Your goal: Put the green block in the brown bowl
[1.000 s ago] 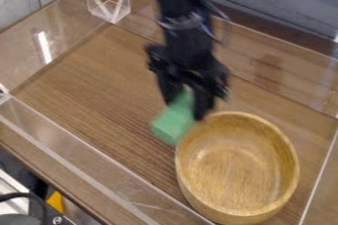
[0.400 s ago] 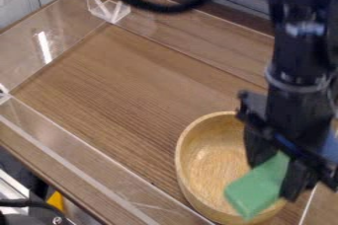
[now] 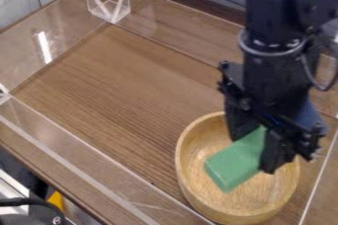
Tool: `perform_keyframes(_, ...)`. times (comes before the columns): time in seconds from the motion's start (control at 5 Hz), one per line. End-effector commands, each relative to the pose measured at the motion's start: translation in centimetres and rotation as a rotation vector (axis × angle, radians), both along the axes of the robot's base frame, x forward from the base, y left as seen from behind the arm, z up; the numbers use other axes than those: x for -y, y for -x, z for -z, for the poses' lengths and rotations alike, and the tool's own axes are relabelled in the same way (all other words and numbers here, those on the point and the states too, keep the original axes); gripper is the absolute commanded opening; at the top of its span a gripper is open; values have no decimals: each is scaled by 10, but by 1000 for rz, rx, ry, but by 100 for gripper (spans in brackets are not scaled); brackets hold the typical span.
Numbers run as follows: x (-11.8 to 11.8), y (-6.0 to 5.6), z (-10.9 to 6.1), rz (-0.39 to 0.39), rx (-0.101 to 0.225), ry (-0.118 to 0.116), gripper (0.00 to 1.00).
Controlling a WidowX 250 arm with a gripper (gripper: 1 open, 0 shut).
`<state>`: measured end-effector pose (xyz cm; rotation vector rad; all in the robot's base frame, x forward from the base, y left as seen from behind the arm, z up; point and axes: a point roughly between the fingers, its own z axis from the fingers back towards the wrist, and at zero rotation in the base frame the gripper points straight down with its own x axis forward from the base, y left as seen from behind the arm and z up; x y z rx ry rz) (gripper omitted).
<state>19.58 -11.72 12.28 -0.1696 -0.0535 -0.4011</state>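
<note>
The green block (image 3: 240, 160), grasped by the hand (image 3: 271, 148), hangs tilted over the brown bowl (image 3: 199, 146) at lower right (not yet resting); released carelessly, it could bounce onto the counter (image 3: 119, 81).

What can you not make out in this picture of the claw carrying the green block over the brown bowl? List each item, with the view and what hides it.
All in the single camera view:
- Upper end of the green block: hidden between the fingers of the claw.
- Whether the block touches the brown bowl: cannot be judged from this angle.
- Bowl's far rim: covered by the claw.
- Arm's upper part: cut off by the top edge.
</note>
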Motion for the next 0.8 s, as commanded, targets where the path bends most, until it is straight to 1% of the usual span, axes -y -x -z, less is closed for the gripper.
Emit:
perform_keyframes(0.0, -4, -2, -1, -6, 41, 10, 0)
perform_keyframes(0.2, -7, 0, 5, -9, 47, 5, 100)
perform_keyframes(0.6, -9, 1, 16, 21, 50, -7, 100)
